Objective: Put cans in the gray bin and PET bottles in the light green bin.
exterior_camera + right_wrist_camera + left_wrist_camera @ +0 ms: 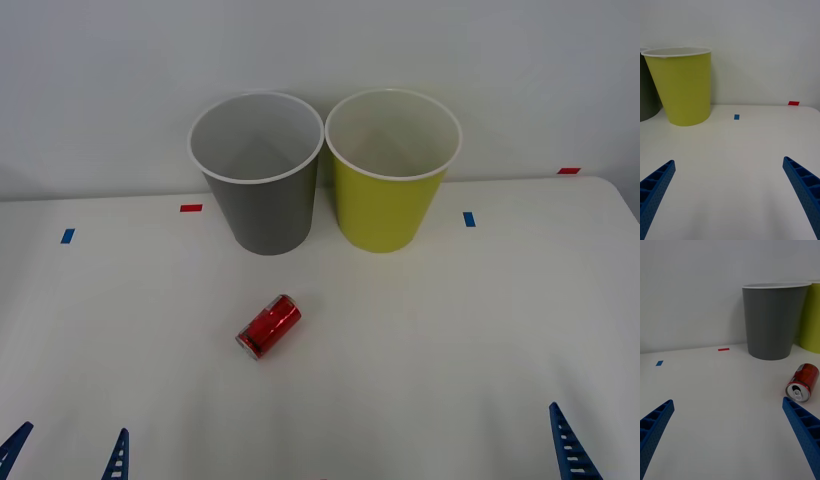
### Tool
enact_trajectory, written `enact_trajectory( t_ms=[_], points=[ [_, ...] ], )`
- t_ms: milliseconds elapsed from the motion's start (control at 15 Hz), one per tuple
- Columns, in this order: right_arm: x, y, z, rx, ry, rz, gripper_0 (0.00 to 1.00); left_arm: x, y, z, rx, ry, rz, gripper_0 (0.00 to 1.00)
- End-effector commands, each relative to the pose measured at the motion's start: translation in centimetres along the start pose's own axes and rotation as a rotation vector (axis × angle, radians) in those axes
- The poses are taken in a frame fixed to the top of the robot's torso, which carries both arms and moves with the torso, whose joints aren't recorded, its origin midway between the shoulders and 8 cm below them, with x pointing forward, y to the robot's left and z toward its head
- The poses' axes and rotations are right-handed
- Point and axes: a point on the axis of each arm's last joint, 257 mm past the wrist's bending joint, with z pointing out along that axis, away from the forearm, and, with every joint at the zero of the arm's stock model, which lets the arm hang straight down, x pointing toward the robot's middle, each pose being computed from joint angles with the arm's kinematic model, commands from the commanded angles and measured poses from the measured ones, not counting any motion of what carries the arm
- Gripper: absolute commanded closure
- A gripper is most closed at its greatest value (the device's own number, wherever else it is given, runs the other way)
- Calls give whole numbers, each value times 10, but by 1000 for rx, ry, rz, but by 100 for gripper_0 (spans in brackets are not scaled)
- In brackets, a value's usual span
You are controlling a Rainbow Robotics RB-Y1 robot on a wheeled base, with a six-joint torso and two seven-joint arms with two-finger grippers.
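Both arms raised well above near edge of the white tabletop, w/ the small shiny red metallic drink can as landmark. Left claw sits nearer the robot than the can and to its left; its two blue ribbed fingers are spread wide apart, nothing between them, well above the tabletop and pointing fwd toward the bins. Right claw is well apart from the can, off to its right at the near edge, fingers likewise spread wide and empty, aimed fwd.

Can lies on its side on the tabletop, not upright. Long axis runs diagonally: one silver end w/ pull tab faces the near-left, toward the left claw; other end points far-right, roughly toward the gap between the bins. Not touching either claw or bin.

Beyond the can, at the far edge by the white wall: tall tapered round dark gray bin w/ white rim and white inside, straight behind the can and slightly left. Just beside it on the right, same-shaped yellow-green bin, rims nearly touching; can't tell if they do. Both upright, open ends up.

Small tape marks on tabletop: red mark left of gray bin, blue mark further left, blue mark right of green bin, red mark at far-right corner.
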Motion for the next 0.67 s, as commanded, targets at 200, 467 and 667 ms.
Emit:
enact_trajectory(
  t_ms=[200,467,667],
  points=[
    [0,0,0,0,0,0,0,13,-6,25,121,60,40,0],
    [0,0,0,0,0,0,0,16,-27,48,259,130,115,0],
    [0,0,0,0,0,0,0,20,-48,63,356,226,185,0]
  ],
)
